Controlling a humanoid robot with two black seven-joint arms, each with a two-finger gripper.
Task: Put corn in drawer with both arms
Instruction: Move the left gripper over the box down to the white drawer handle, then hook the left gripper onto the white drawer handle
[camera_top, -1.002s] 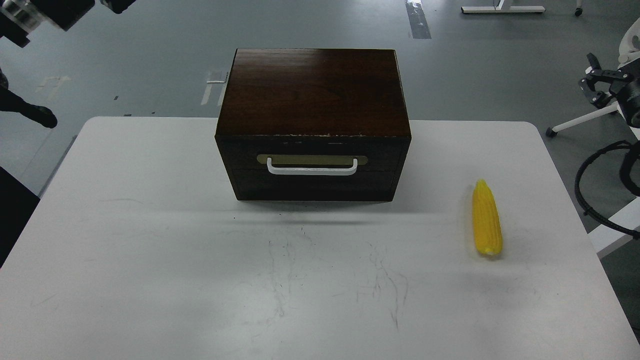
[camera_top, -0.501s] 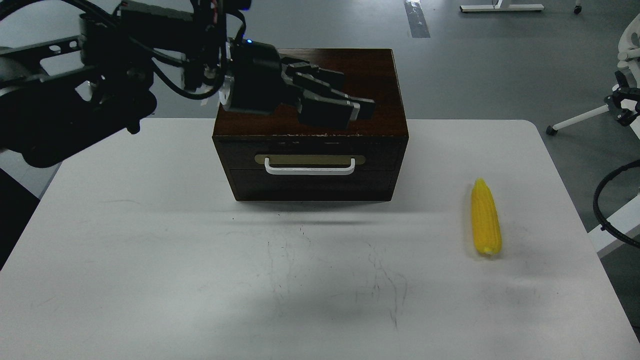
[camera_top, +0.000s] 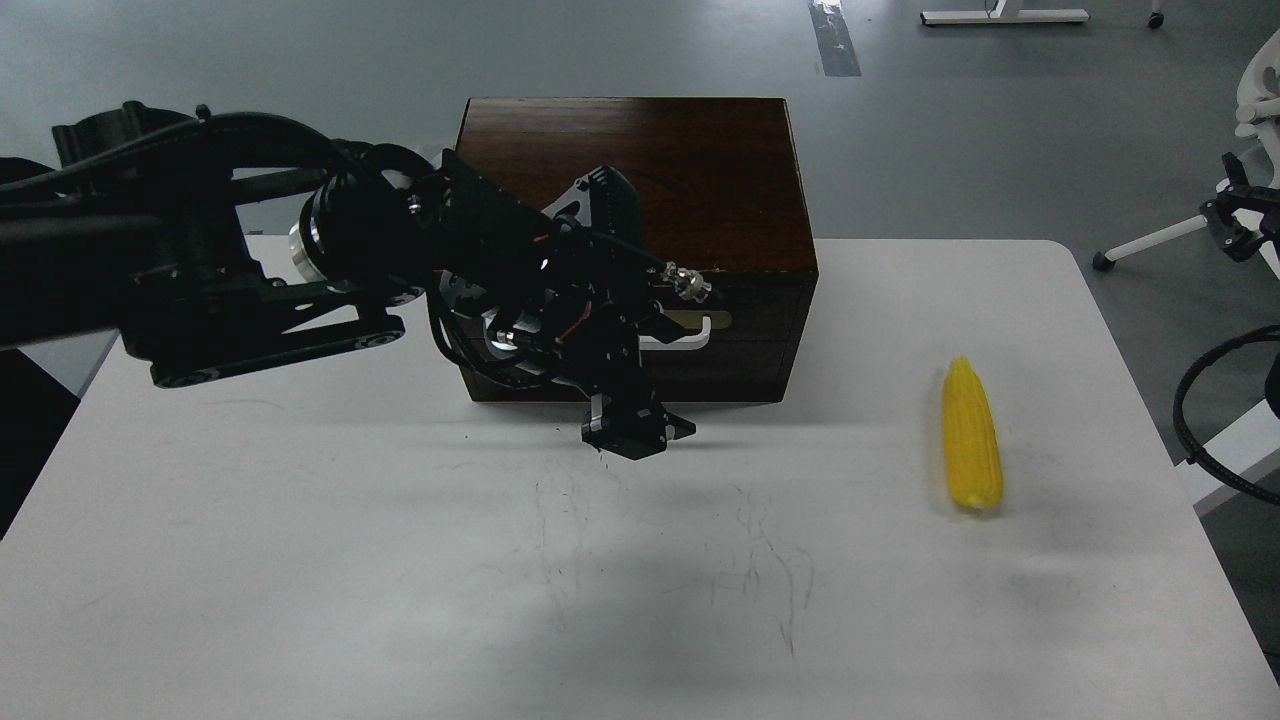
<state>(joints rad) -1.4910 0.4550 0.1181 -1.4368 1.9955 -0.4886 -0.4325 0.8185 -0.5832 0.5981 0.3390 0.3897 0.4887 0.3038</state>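
The left tool hangs in front of the drawer, well above the table. It is dark and seen end-on, so I cannot tell how far open it is; it seems to hold nothing. The drawer looks closed. The corn lies well apart on the table's right side. To do this well, bring the tool to handle height, hook the bar squarely, then pull straight out so the box does not slide. The right tool is partly in view at the right edge.
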